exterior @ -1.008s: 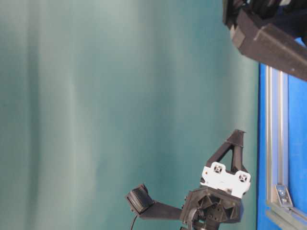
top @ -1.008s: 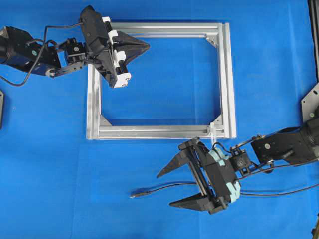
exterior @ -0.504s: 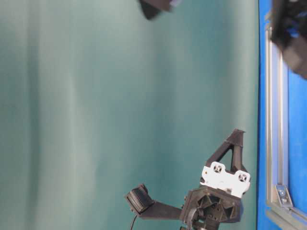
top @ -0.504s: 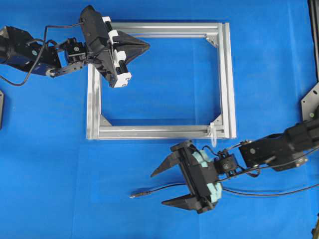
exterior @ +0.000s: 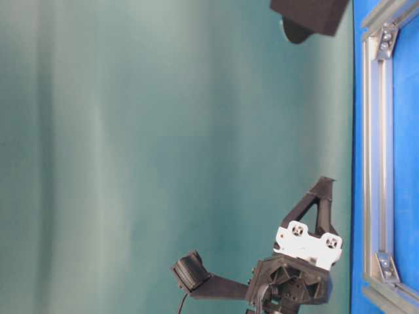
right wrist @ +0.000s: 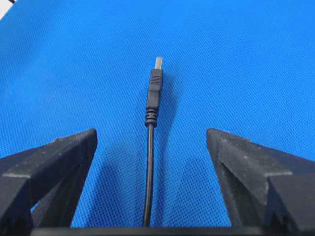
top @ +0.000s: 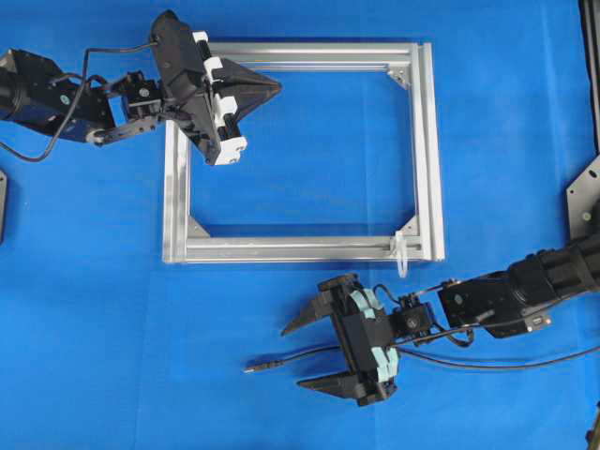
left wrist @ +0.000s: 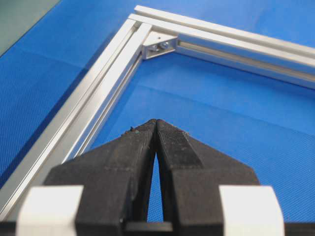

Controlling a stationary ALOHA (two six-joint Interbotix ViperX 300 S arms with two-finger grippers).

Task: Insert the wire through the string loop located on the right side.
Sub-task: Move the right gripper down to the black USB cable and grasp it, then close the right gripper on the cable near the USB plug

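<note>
The wire (top: pixel 314 353) lies on the blue mat below the frame, its plug tip (top: pixel 251 368) pointing left. My right gripper (top: pixel 292 357) is open and straddles it, one finger on each side, touching nothing. In the right wrist view the wire (right wrist: pixel 149 162) runs up between the right gripper's (right wrist: pixel 150 132) wide jaws to the plug (right wrist: pixel 155 86). The string loop (top: pixel 401 255) is a small whitish tie at the frame's lower right corner. My left gripper (top: pixel 278 86) is shut and empty over the frame's top left; the left wrist view shows its left gripper tips (left wrist: pixel 156 122) pressed together.
A silver aluminium frame (top: pixel 427 141) lies flat on the blue mat, with corner brackets (left wrist: pixel 160 44) inside. The wire trails off to the right edge (top: pixel 562 354). A metal plate (top: pixel 583 202) sits at the far right. In the table-level view one side of the frame (exterior: pixel 373 163) shows from above.
My right gripper has slid left along the wire toward its plug end, still open. The left arm and the wire have not moved.
</note>
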